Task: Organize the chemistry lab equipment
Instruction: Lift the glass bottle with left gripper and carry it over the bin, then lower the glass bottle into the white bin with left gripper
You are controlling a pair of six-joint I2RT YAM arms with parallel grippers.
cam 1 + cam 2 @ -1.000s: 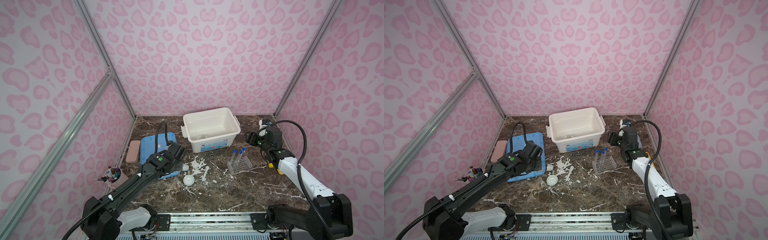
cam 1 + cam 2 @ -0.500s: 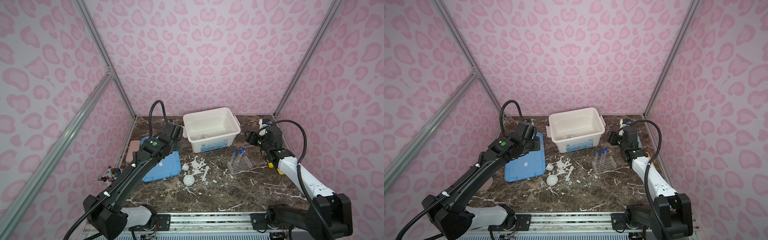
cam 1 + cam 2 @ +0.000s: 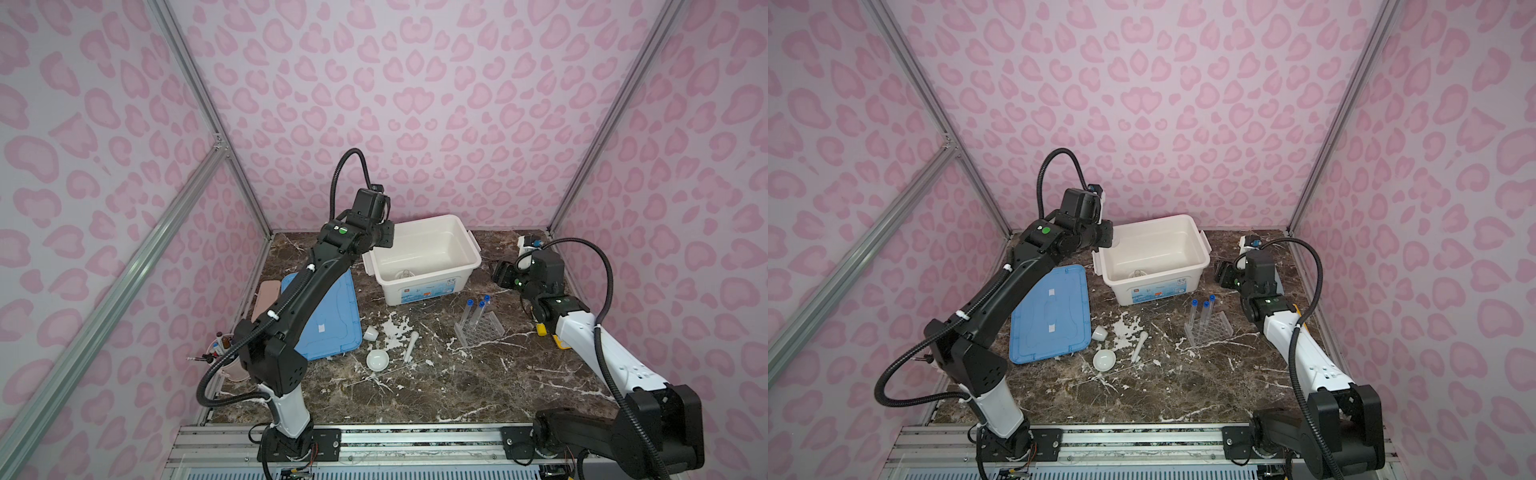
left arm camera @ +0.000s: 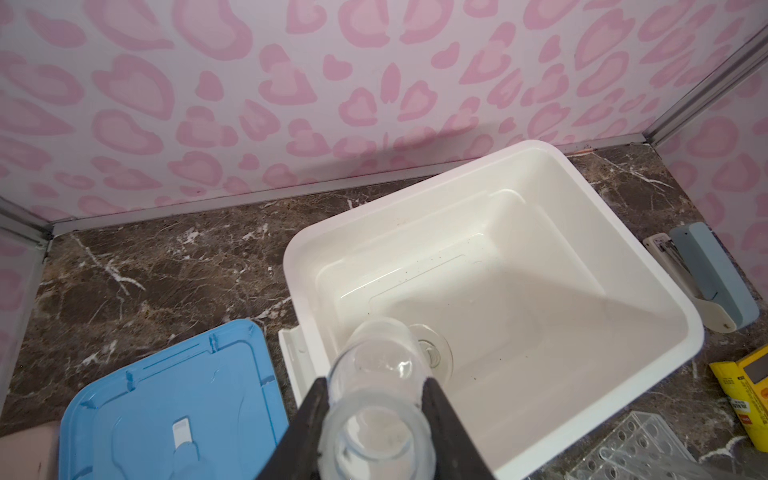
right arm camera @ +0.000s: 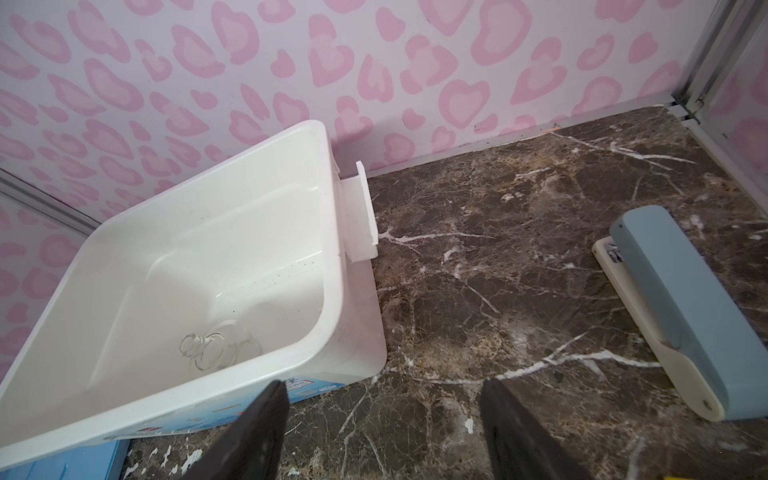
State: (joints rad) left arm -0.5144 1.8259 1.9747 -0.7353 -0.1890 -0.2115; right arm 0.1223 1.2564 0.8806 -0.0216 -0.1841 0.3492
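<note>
We see the grip only from the left wrist: left fingers (image 4: 301, 436) partly open, clamped on the clear beaker (image 4: 376, 399) above the white bin (image 4: 519, 232) corner; top views mostly hide it. Flask (image 5: 220, 349) lies inside the bin. Cup (image 3: 371, 332), dish (image 3: 377, 359), pestle (image 3: 410, 347), racked test tubes (image 3: 473, 311) on desk (image 3: 457, 395). Right fingers (image 5: 253, 436) apart, empty, beside bin

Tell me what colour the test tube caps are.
Blue. The caps show best in a top view.

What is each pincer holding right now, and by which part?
The left pincer holds the clear glass beaker by its side wall, over the white bin. The right pincer is open and holds nothing.
</note>
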